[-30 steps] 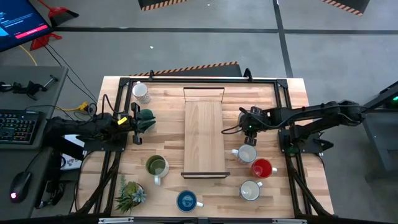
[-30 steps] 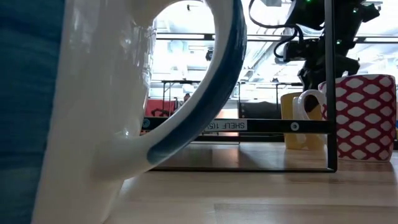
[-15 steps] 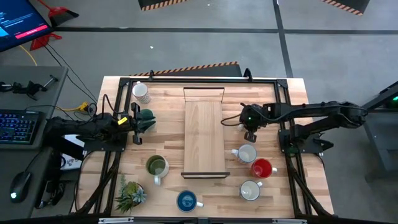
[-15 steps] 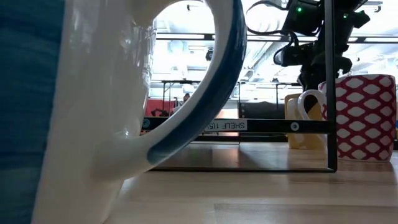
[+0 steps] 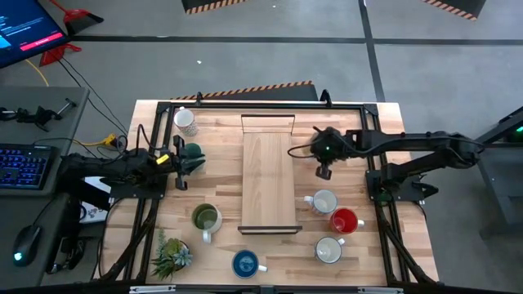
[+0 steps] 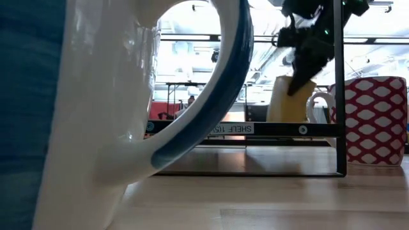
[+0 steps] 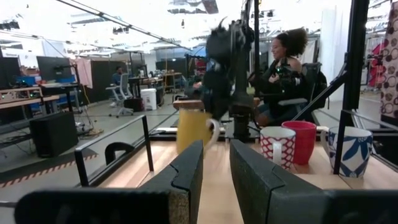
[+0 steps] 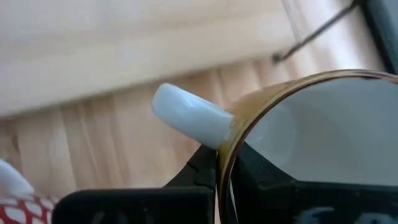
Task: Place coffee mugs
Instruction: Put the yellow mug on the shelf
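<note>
Where the right gripper [image 8: 222,163] hangs: above the table, just right of the wooden shelf board [image 5: 270,181], toward its back half.
Right gripper's grip: fingers clamped on the rim of the yellow mug [image 6: 285,99], one inside and one outside, next to its white handle.
Yellow mug: clear of the table and tilted; amber rim, white inside.
Right arm: reaches in from the table's right edge.
Mugs near it: a white mug [image 5: 324,201], the red mug [image 5: 344,220] and another white mug [image 5: 328,250] stand in a loose row on the table, right of the board's front half.
Left gripper [image 5: 181,161]: at the left side of the table, fingers a narrow way apart with nothing seen between them.
Teal-green mug [image 5: 194,155]: at the left gripper's tip as seen from above; contact cannot be told.
Other mugs: back-left white mug [image 5: 185,120]; olive-green mug [image 5: 206,218] left of the board's front; blue mug [image 5: 246,263] at the front edge.
Potted plant [image 5: 170,255]: front left corner.
</note>
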Controlling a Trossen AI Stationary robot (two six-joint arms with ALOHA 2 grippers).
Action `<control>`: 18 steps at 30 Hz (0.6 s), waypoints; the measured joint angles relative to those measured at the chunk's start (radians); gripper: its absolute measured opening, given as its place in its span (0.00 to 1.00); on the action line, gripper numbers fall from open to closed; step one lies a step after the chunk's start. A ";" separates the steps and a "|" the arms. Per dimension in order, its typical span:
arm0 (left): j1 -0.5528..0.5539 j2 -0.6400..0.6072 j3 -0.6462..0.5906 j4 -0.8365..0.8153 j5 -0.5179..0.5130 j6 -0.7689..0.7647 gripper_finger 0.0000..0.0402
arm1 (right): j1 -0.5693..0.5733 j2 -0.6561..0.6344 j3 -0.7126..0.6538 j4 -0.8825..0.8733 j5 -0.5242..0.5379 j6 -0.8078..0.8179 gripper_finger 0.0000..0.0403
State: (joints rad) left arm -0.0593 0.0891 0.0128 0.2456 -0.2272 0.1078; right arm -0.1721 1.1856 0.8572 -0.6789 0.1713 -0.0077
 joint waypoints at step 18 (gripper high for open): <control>0.000 0.000 0.000 -0.025 0.000 -0.002 0.17 | -0.044 0.341 0.592 -0.241 -0.136 -0.174 0.00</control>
State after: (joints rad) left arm -0.0593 0.0895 0.0128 0.2211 -0.2272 0.1055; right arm -0.2165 1.5266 1.4494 -0.9203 0.0358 -0.1815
